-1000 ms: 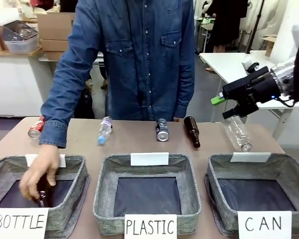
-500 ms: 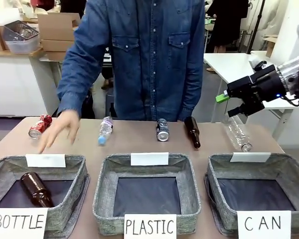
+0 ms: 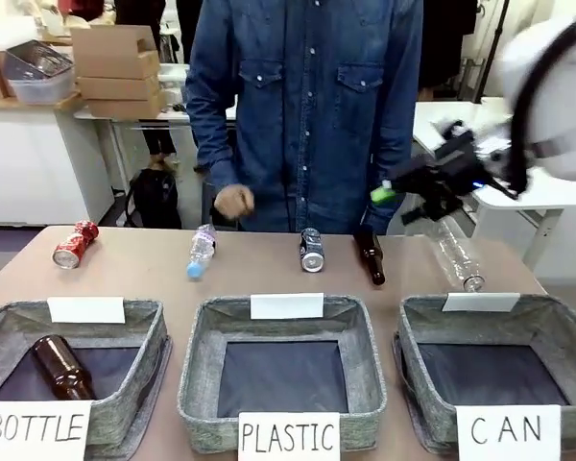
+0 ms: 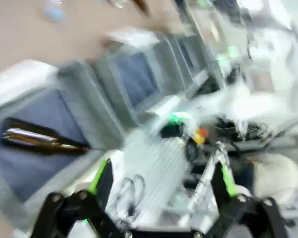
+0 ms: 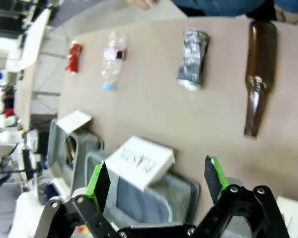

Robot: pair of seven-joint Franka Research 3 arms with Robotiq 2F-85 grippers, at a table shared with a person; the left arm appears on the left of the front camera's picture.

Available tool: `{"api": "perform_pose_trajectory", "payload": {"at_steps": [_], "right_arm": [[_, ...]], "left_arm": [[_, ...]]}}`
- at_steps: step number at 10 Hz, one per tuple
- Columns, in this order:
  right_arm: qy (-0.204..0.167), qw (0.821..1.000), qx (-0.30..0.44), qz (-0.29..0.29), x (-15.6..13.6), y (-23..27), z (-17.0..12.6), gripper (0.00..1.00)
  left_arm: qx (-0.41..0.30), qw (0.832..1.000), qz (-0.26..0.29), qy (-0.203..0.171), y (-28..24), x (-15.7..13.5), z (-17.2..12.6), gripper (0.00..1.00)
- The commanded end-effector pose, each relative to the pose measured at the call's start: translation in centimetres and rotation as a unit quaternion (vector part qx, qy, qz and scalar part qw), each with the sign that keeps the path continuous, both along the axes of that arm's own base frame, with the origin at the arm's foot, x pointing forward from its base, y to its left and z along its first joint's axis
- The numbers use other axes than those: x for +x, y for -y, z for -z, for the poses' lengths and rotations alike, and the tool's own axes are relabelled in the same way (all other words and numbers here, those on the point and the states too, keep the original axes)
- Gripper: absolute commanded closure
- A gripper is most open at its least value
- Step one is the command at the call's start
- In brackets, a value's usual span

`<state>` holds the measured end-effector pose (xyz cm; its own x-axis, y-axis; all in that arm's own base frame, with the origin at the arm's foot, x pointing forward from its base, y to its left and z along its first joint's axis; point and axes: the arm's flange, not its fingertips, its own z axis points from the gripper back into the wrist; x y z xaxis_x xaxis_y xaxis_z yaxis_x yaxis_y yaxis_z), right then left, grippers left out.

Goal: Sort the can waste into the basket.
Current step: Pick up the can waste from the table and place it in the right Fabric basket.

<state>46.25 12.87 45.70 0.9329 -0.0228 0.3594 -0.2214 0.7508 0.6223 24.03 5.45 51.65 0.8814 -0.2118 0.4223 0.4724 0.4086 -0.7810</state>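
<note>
The right gripper (image 3: 396, 202) hangs open and empty above the table's far edge, just over the brown glass bottle (image 3: 370, 254). The dark blue-black metal drink can (image 3: 312, 251) lies on its side just left of that bottle, long axis running far-to-near, so jaws spanning left-to-right should suit it. The red metal drink can (image 3: 74, 244) lies well apart at far left, nearer the left gripper (image 4: 161, 183), likewise spread and empty. The square grey woven-fabric basket lettered CAN (image 3: 547, 309) sits near-right, holding no can yet
</note>
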Motion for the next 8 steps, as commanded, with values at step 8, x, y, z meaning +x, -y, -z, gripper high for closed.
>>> {"api": "perform_pose_trajectory", "payload": {"at_steps": [8], "right_arm": [[0.039, 0.982, -0.175, 0.052, 9.5, -11.9, 9.1, 0.00]], "left_arm": [[-0.024, 0.994, 0.098, -0.039, 3.4, 0.3, 1.4, 0.00]]}}
